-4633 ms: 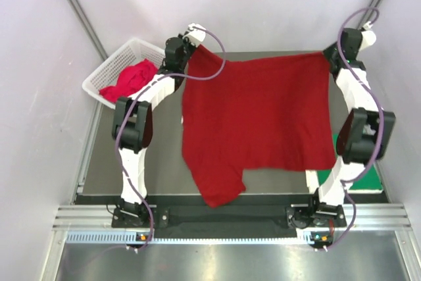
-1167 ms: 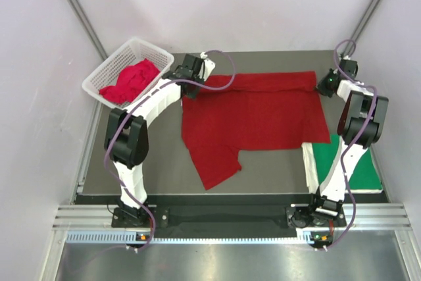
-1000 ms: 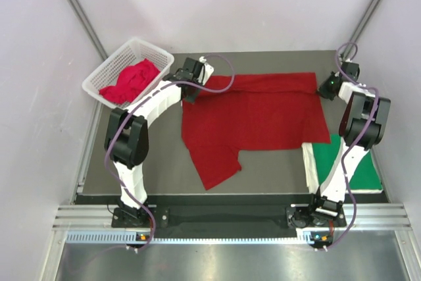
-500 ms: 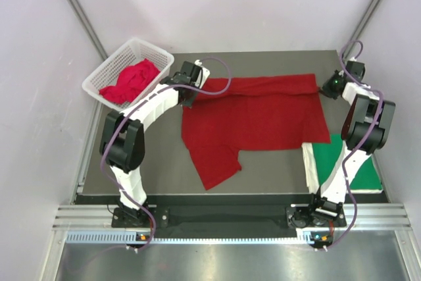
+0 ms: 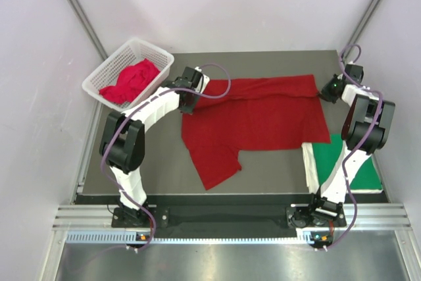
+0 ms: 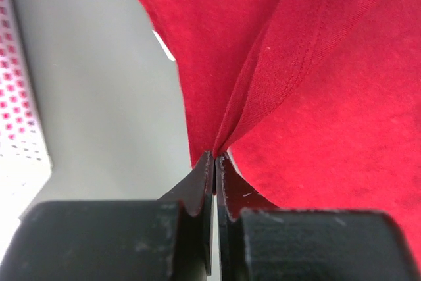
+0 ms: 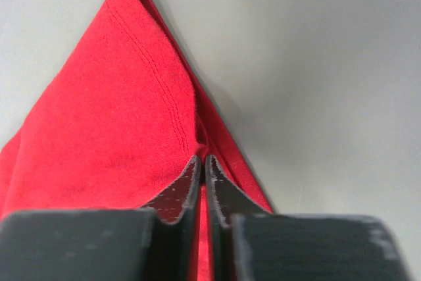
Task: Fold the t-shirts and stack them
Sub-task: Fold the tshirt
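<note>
1. Desk: red shirt lies spread between both sets of fingers.
2. Only the top view shows the flat green square, nearward of the right fingers.
3. Wrist views: left fingers and right fingers each pinch a shirt corner.

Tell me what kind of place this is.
Probably a robotics lab test cell, not a home: two robot arms mounted on an aluminium rail, plain pale walls boxing in a dark table, a red t-shirt laid out.
</note>
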Tool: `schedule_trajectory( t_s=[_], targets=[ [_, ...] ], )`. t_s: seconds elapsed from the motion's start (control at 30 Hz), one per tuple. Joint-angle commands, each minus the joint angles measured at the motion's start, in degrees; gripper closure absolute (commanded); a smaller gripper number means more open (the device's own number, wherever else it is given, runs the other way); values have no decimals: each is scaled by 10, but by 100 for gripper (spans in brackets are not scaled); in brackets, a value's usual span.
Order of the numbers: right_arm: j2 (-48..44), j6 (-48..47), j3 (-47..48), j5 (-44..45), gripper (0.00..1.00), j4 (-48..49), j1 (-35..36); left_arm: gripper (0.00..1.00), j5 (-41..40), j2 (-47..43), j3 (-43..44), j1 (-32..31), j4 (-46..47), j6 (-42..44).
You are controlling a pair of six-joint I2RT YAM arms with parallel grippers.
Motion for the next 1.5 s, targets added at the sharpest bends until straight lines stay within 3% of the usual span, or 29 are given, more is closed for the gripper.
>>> schedule_trajectory(
  t_s=[0.0,0.07,0.1,0.17,0.23,0.27,0.3,0.33,0.5,0.6,0.77,0.8,1.0,1.37,1.47],
  targets=[
    [-18,-11,11,-7,94,-4,-11,96,21,-1,21,-8,-39,-15],
    [-18,-11,24,-8,88,-16,-12,91,27,-8,27,-13,-51,-15],
    [-20,-12,30,-7,82,-32,-12,83,22,-15,30,-20,-66,-18],
    [-25,-11,51,9,76,-73,-12,81,22,-23,37,-25,-84,-25],
    [-33,-4,74,26,75,-106,-11,73,14,-36,41,-30,-99,-38],
    [-36,8,81,32,75,-135,-11,57,9,-41,39,-30,-100,-54],
    [-38,13,88,41,75,-146,-4,22,3,-48,39,-30,-99,-64],
    [-40,16,98,45,75,-156,0,17,-2,-50,38,-30,-97,-70],
    [-29,49,114,64,75,-180,20,23,-22,15,105,-1,-91,-150],
    [-23,83,122,87,75,-200,22,29,35,76,173,34,-96,-192],
    [-4,180,139,121,76,-248,28,63,107,97,194,59,-9,-220],
    [0,193,140,119,76,-249,32,66,126,98,191,59,9,-221],
    [39,254,156,118,76,-249,47,69,157,117,167,59,72,-224],
    [70,272,168,150,75,-251,49,69,145,172,162,60,58,-223],
    [76,256,173,172,83,-250,48,69,124,191,162,60,42,-224]
  ],
)
